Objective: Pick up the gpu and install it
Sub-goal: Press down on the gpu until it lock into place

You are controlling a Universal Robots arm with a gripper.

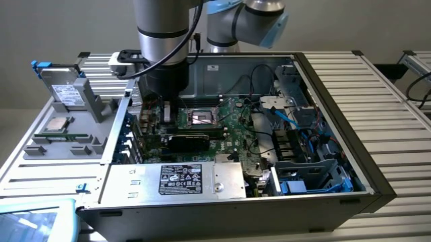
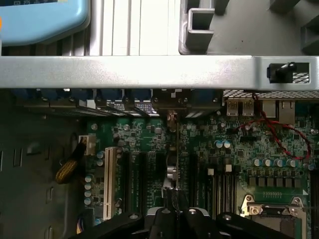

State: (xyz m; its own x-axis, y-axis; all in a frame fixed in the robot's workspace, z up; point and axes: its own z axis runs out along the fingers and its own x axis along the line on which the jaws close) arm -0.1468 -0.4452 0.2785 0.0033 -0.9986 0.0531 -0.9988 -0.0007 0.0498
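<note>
GPU [image 2: 176, 149] seated edge-on, upright in motherboard [image 2: 234, 149] expansion slot inside open PC case [image 1: 336, 131]. Hand [image 2: 176, 211] clamped shut on nothing, lowered beside CPU socket [image 1: 202, 118].

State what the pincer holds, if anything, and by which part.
The pincer is shut on nothing; the gpu is seen edge-on, seated in its slot on the motherboard.
</note>
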